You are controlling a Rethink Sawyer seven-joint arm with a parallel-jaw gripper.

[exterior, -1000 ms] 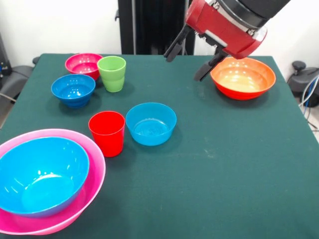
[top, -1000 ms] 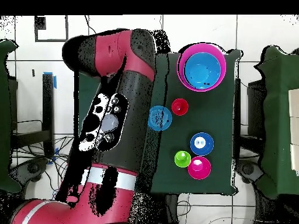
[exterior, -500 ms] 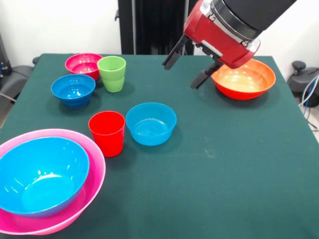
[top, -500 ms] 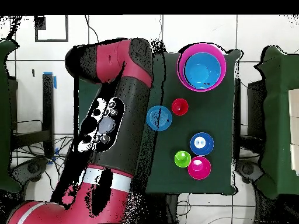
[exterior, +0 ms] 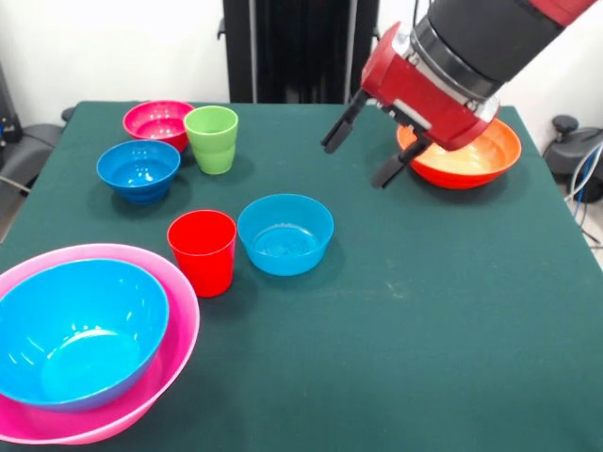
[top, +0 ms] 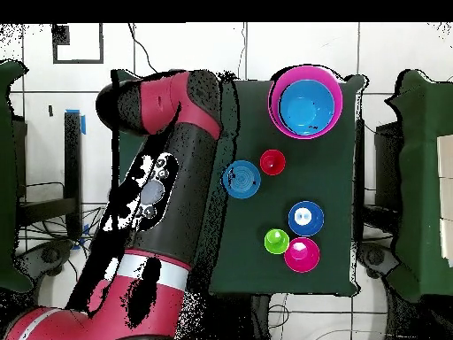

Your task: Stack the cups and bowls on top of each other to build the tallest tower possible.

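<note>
My gripper (exterior: 363,153) hangs open and empty above the table, just left of the orange bowl (exterior: 471,155), which the arm partly covers. The tower (exterior: 80,339) is a large light blue bowl (exterior: 75,330) nested in the huge hot pink bowl (exterior: 141,405) at the near left; in the overhead view this tower (top: 306,103) is at the top. The red cup (exterior: 203,250) (top: 272,162) stands beside a smaller blue bowl (exterior: 285,233) (top: 241,178). Farther back sit the green cup (exterior: 212,137) (top: 277,240), a blue bowl (exterior: 138,169) (top: 305,218) and a small magenta bowl (exterior: 155,121) (top: 302,254).
The green table (exterior: 424,320) has open cloth on its near right side. My arm (top: 168,195) covers the left part of the table in the overhead view and hides the orange bowl there. A black post (exterior: 283,47) stands behind the table.
My gripper has shifted lower and a little right, still open and empty beside the orange bowl. The cups and bowls have not moved.
</note>
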